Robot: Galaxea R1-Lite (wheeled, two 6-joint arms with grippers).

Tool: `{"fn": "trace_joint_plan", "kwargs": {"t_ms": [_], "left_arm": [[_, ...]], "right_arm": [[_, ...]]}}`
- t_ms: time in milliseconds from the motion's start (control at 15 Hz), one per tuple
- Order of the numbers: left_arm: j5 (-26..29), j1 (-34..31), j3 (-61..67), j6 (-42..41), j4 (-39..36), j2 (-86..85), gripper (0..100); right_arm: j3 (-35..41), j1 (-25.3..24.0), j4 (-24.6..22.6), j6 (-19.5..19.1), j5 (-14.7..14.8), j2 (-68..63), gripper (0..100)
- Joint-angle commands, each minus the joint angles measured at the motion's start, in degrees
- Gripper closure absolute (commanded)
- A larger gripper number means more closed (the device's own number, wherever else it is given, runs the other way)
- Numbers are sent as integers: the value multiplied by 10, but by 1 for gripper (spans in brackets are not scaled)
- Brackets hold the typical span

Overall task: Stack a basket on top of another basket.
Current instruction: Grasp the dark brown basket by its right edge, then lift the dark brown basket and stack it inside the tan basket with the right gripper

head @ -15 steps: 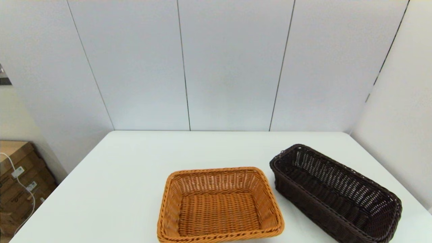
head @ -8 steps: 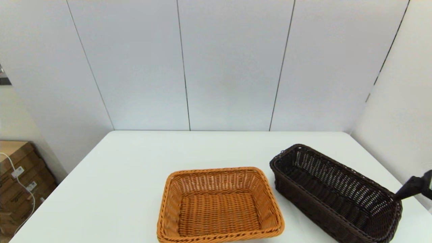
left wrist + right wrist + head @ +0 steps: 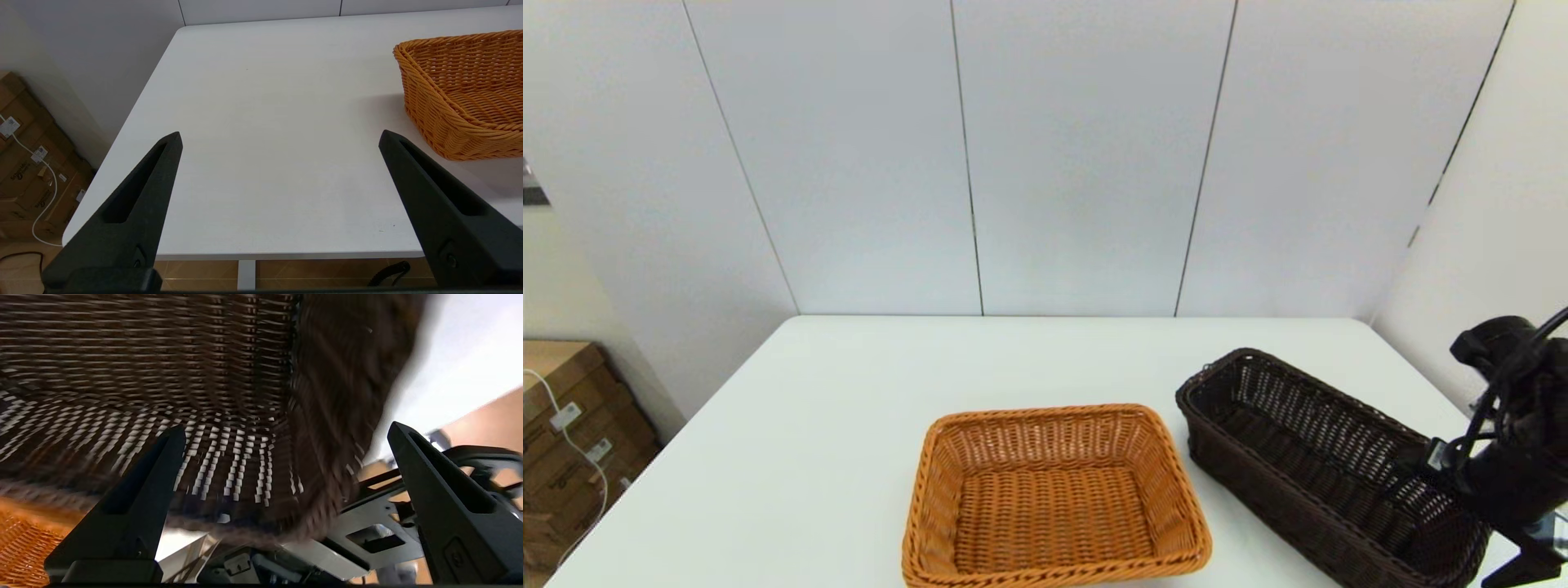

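The right hand (image 3: pixel 286 433) hangs over the near end of the dark brown basket (image 3: pixel 1327 465), its two black fingers (image 3: pixel 139 490) spread wide with nothing between them. In the right wrist view they straddle the basket's end wall and braided rim, one finger over the open-weave inside, the other out past the corner; whether either touches the wicker cannot be told. In the head view the right arm (image 3: pixel 1515 441) rises at the right edge, above that same end.

The dark brown basket lies on the white bench (image 3: pixel 849 425), on its right side, set at a slant so that its far end points toward the middle of the bench. It stands upright with its opening up. Just beside it, on its left and apart from it, the orange-tan basket (image 3: pixel 1054 498) sits near the front edge, also upright and holding nothing.

The left hand (image 3: pixel 280 141) is off to the left, fingers wide apart, looking across the bare bench with the orange-tan basket at one side. Cardboard boxes (image 3: pixel 564 441) with a white cable stand on the floor to the left of the bench.
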State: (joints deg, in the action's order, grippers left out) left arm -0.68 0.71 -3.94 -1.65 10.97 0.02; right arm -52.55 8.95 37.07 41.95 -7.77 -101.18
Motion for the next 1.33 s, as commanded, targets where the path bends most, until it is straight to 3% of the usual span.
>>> {"fn": "trace_joint_plan", "kwargs": {"t_ms": [67, 667, 733, 1067, 1333], "left_arm": [[0, 0, 0, 0, 1, -1, 0], [0, 0, 0, 0, 0, -1, 0], [0, 0, 0, 0, 1, -1, 0], [0, 0, 0, -1, 0, 0, 0], [0, 0, 0, -1, 1, -1, 0]], "right_arm": [[3, 5, -1, 1, -42, -43, 0], [3, 41, -38, -3, -47, -77, 0], [3, 41, -46, -3, -53, -78, 100], [3, 41, -53, -10, -84, -80, 100], [-6, 70, -53, -11, -135, -77, 100]]}}
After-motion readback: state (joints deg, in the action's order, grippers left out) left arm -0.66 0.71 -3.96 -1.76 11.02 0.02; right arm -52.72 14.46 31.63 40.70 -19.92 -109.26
